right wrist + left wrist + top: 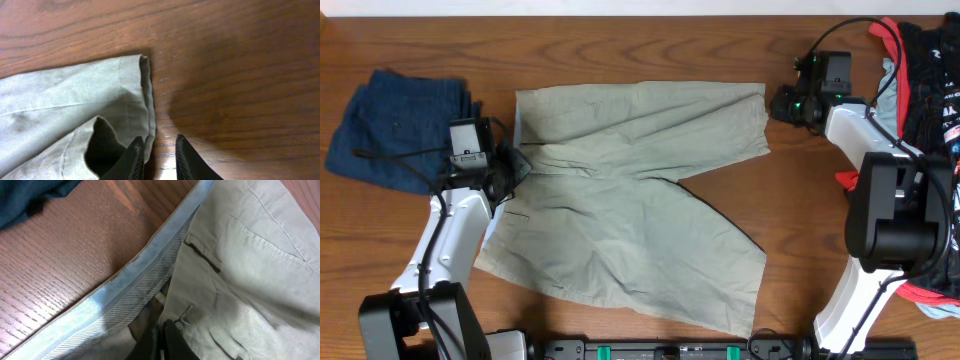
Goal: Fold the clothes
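Observation:
The khaki shorts (630,200) lie spread flat mid-table, with the waistband at the left and the legs to the right. My left gripper (508,168) is at the waistband by the fly. In the left wrist view its jaws (164,327) are pressed together on the khaki cloth (250,255), beside the pale blue striped lining (125,285). My right gripper (782,103) is at the hem of the far leg. In the right wrist view its jaws (159,142) are slightly open around the hem edge (146,95), low over the wood.
A dark blue denim garment (395,125) lies crumpled at the far left and shows in the left wrist view (30,192). A pile of red, black and pale-blue garments (925,70) sits at the right edge behind the right arm. The table's front edge is near the lower leg.

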